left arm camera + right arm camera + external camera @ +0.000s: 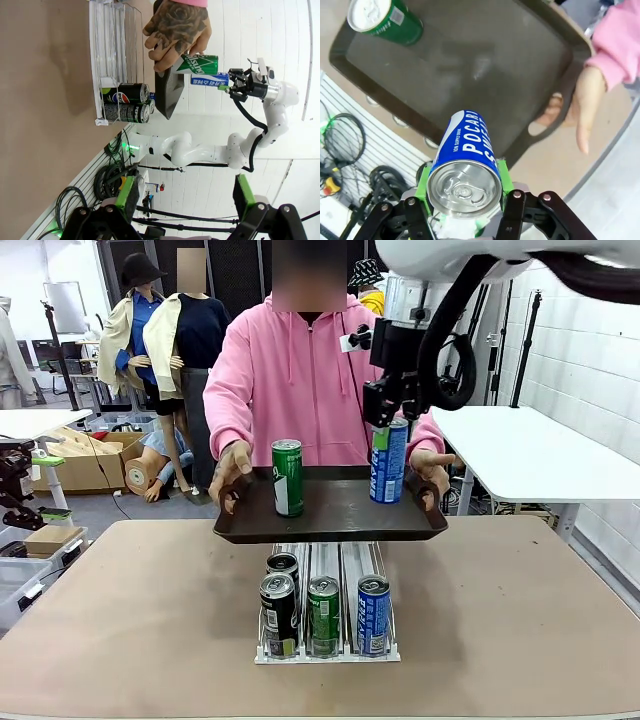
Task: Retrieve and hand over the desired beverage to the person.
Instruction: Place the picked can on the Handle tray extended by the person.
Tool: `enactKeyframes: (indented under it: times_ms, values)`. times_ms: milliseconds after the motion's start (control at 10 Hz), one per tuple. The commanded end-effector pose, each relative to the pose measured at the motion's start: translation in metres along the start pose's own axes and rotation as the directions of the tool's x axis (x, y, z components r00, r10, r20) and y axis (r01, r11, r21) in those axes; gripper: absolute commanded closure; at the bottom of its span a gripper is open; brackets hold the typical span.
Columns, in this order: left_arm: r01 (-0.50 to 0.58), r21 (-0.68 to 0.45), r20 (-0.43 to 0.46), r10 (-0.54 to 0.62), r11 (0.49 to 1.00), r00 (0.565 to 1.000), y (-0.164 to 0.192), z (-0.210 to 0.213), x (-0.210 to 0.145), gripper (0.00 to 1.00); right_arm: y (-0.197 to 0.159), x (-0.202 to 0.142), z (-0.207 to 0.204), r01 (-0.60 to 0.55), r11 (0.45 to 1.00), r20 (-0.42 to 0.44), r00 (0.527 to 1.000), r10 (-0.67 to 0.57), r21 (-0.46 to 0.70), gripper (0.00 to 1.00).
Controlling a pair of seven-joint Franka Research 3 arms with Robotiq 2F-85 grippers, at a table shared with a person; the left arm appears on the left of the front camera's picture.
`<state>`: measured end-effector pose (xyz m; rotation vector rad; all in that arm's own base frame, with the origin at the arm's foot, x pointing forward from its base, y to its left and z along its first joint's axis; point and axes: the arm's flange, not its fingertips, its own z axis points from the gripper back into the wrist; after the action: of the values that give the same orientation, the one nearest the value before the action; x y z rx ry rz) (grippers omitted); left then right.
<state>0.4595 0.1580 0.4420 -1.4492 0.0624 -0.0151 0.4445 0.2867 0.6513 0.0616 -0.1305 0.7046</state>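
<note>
Front view first: we see the person [305, 380] in pink holding a dark tray [330, 510] by both ends above the table [520, 610]. Our right hand [388, 412] is clamped on a blue can [388, 462] whose base is at the tray's right part; a green can [287, 478] stands upright on its left part. Below, a wire rack [327, 650] holds more cans.

Left wrist view: our left hand [185, 200] hangs spread wide with nothing between its green pads [126, 192].

Right wrist view: our right hand [465, 200] grips the blue can [465, 160] near its top, over the tray [470, 65], beside the person's fingers [582, 110].
</note>
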Motion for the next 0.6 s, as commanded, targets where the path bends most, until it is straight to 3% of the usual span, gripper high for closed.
enactKeyframes:
  times_ms: [0,500]
  values:
    - [-0.003,0.001,0.013,0.003,1.0,1.0,-0.001,0.001,0.0,0.0,-0.007,0.024,-0.003,-0.067,0.998,0.012,0.998,0.067,-0.014,1.0]
    - [-0.003,0.001,0.013,0.003,1.0,1.0,-0.001,0.001,0.0,0.0,-0.024,0.055,-0.026,-0.083,0.996,-0.025,0.996,0.084,0.041,1.0]
